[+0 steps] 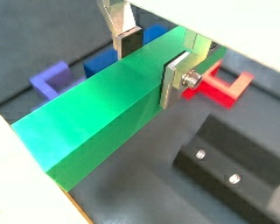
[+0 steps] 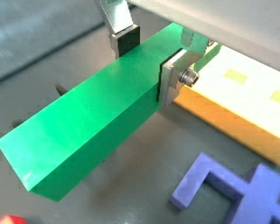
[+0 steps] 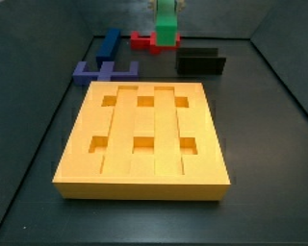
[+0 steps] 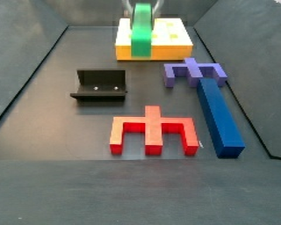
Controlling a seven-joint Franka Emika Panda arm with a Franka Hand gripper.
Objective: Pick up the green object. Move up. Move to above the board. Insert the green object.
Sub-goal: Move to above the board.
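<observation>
- 2 silver fingers (image 1: 175, 80) of the gripper (image 1: 150, 59) stand on either side of the green object (image 1: 101, 118); in both wrist views the dark pads press against its long side faces, so the jaws are spread only as wide as the bar and are clenched on it.
- 1 finger (image 2: 174, 77) shows a bolt on its outer face in a wrist view, and the gripper (image 2: 147, 58) takes the green object (image 2: 94, 128) near its middle, leaving about as much of its length jutting out on either side of the fingers.
- In a side view the green object (image 3: 167, 24) hangs level, high above the floor, beyond the board (image 3: 143, 183); the gripper (image 3: 167, 5) is at the upper edge of that picture and barely shows.
- In a side view from the opposite end the green object (image 4: 140, 29) hangs level in front of the board (image 4: 176, 35), with the gripper (image 4: 140, 4) around its middle.
- The board (image 2: 241, 109) lies just beside the held bar in a wrist view, but well below it.
- 1 red notched block (image 4: 154, 132), 1 long blue bar (image 4: 220, 112) and 1 purple forked piece (image 4: 192, 71) lie on the floor, the blue bar touching the purple piece.
- The fixture (image 4: 99, 86) stands apart from them, near the middle of the floor; in a wrist view its dark base plate (image 1: 234, 166) shows 2 screws.
</observation>
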